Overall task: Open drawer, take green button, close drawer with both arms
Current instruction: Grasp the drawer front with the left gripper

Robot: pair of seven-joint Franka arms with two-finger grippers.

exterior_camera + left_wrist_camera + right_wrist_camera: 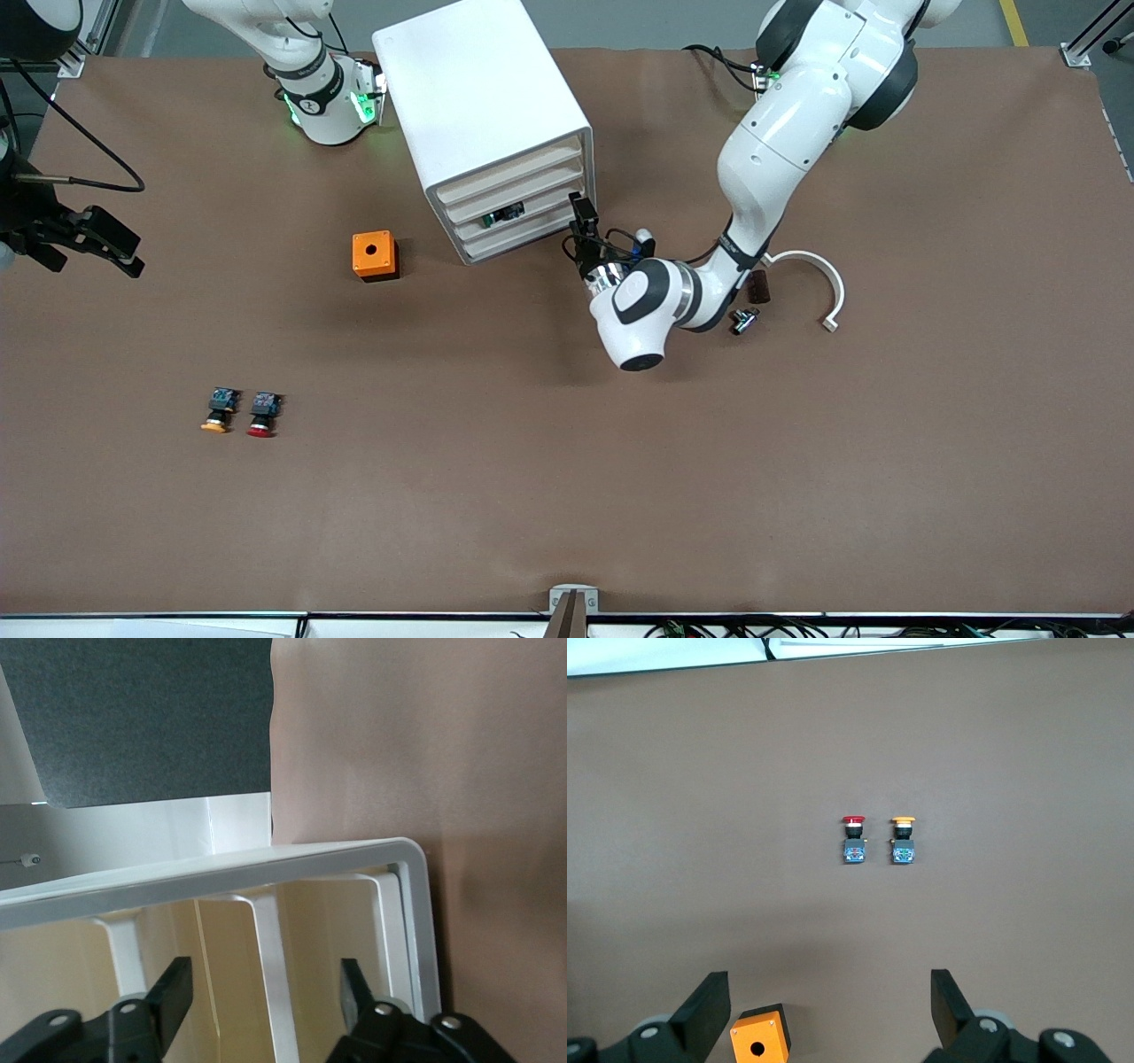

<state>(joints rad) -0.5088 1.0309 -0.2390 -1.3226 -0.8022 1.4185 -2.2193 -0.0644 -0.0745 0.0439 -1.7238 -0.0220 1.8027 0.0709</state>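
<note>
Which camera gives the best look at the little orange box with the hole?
The front view: the orange box shows whole beside the cabinet. The right wrist view catches only its top, cut off at the edge; the left wrist view misses it.

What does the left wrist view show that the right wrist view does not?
Only the left wrist view: the white boxy cabinet with its cream drawer fronts close up, the left gripper open at them.

Only the right wrist view: the red-capped button, the orange-capped button, the small orange box with a round hole, and the open right gripper over them.

Both: the brown table.
</note>
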